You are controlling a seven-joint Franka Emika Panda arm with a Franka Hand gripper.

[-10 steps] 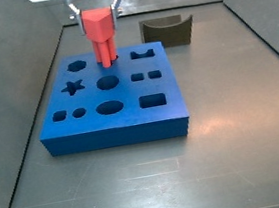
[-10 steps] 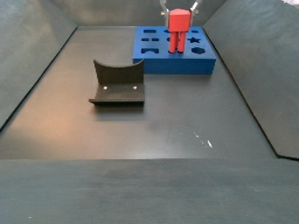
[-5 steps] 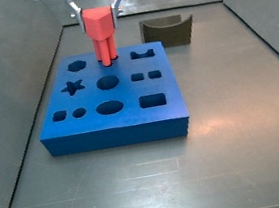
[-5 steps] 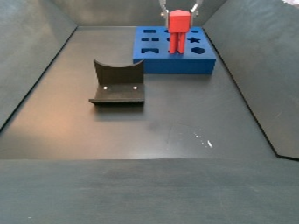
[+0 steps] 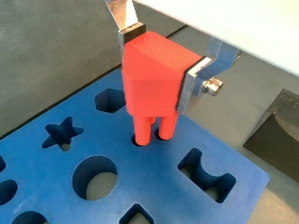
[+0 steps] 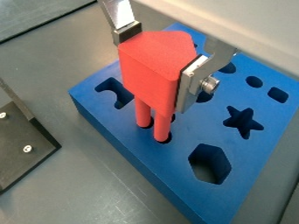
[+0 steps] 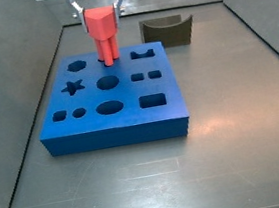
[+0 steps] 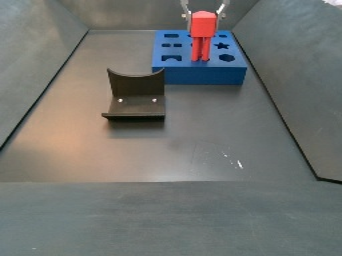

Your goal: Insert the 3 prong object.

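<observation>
The 3 prong object (image 5: 158,79) is a red piece with a blocky three-sided top and round prongs below. It stands upright over the blue block (image 7: 111,96), its prong tips in a hole near the block's far side (image 6: 162,136). My gripper (image 5: 166,54) is shut on its top, a silver finger (image 5: 194,80) on each side. It shows in both wrist views (image 6: 156,74) and both side views (image 7: 101,31) (image 8: 202,32). The blue block (image 8: 201,60) has several shaped holes.
A dark grey curved block (image 7: 167,31) stands behind the blue block to the right; it also shows in a side view (image 8: 134,95). Sloped grey walls enclose the floor.
The gripper with the red object has shifted very slightly to the right; otherwise nothing has visibly changed.
</observation>
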